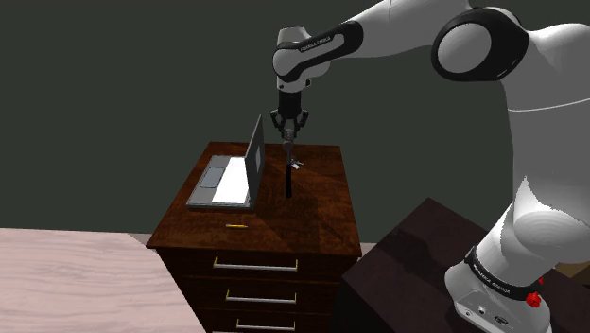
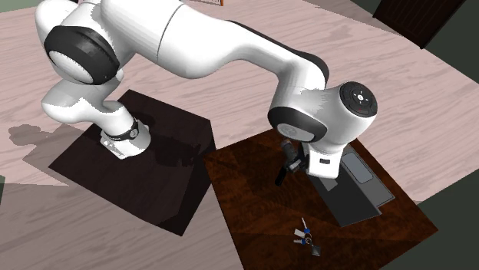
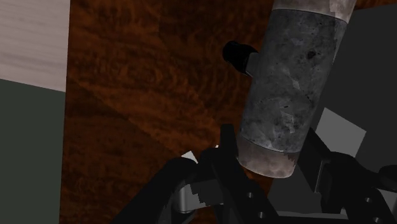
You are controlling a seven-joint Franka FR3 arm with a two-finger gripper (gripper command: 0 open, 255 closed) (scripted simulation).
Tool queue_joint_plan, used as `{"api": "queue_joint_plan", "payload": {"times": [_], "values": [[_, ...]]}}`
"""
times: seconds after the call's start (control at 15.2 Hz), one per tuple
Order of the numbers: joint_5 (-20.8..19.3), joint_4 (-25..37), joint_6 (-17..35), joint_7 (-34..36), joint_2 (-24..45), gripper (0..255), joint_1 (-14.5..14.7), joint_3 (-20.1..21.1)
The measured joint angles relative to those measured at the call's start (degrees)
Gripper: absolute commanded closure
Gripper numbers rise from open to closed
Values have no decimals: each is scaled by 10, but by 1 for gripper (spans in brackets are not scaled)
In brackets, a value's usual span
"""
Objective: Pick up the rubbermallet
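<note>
Claw [image 1: 290,132] clasps mallet [image 1: 288,178] over dresser [image 1: 317,227], beside open laptop [image 1: 227,182].

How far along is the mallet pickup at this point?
Done: the gripper is shut on the mallet, its grey head clasped in the wrist view. In hand: the lift. The black handle hangs straight down over the dresser, though I cannot tell whether its tip is off the top. Left: raising it plainly clear.

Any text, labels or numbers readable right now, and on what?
Arm's dark wrist band: white lettering, too small to read.
Arm's dark base band: white lettering, too small to read.
No text visible on the mallet or the laptop.
</note>
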Motion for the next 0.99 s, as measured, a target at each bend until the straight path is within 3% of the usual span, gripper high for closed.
{"api": "queue_joint_plan", "payload": {"times": [0.46,0.99], "values": [[0,-1,1,0,0,255,0,0],[0,30,-45,3,-15,255,0,1]]}}
